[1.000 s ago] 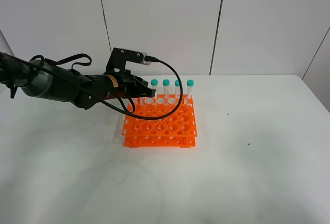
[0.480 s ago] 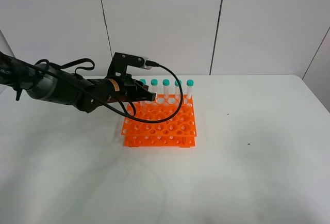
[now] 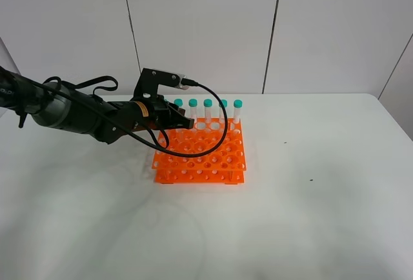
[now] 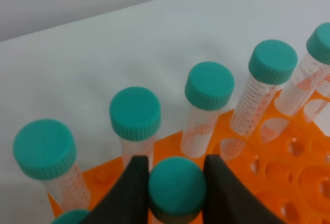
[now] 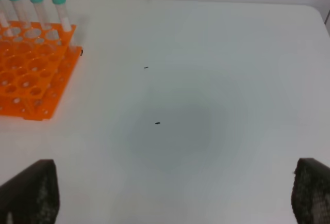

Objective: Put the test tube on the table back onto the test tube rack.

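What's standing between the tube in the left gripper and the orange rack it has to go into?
Nothing visible. The left gripper holds the test tube by its cap directly over the test tube rack, just in front of the back row of tubes, which stand beside it, not beneath.

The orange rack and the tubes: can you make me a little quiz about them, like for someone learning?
1. True or false: the left gripper has a tube between its fingers.
2. What colour are the tube caps? A) red B) teal C) yellow
3. Fill in: the rack stands on a white ____.

Key: 1 true. 2 B. 3 table.
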Robot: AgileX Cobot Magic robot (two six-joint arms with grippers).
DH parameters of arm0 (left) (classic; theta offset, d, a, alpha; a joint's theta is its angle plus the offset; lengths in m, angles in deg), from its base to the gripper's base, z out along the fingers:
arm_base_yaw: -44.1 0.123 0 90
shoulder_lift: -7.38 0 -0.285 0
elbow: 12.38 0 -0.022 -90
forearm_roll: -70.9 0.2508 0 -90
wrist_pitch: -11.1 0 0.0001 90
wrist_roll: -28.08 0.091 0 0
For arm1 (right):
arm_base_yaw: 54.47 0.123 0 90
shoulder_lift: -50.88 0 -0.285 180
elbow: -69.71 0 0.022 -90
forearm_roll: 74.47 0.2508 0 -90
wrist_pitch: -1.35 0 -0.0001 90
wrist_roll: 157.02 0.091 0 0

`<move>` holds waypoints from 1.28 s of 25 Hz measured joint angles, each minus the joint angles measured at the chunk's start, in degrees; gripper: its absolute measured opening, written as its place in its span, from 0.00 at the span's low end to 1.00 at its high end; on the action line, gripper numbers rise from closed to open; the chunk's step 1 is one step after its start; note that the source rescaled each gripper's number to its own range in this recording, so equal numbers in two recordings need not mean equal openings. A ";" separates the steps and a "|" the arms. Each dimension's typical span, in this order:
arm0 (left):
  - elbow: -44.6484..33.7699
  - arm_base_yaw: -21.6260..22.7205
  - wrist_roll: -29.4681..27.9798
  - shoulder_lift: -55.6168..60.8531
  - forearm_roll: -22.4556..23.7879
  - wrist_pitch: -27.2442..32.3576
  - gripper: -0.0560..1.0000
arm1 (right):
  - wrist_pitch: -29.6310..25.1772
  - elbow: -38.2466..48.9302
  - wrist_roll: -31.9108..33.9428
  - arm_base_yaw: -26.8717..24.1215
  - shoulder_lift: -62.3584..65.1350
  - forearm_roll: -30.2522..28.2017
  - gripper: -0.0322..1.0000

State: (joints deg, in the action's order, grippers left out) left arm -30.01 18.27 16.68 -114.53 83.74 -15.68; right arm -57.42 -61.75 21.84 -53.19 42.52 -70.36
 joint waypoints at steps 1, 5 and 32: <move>0.00 0.00 0.00 0.00 0.00 0.01 0.05 | 0.00 0.00 0.00 0.00 0.00 0.00 1.00; 0.00 0.00 0.00 0.00 0.00 0.17 0.05 | 0.00 0.00 0.00 0.00 0.00 0.00 1.00; 0.00 0.00 -1.53 7.20 0.00 1.35 0.49 | 0.00 0.00 0.00 0.00 0.00 0.00 1.00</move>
State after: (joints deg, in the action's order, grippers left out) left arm -30.01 18.27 15.14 -107.33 83.74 -14.33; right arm -57.42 -61.75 21.84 -53.19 42.52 -70.36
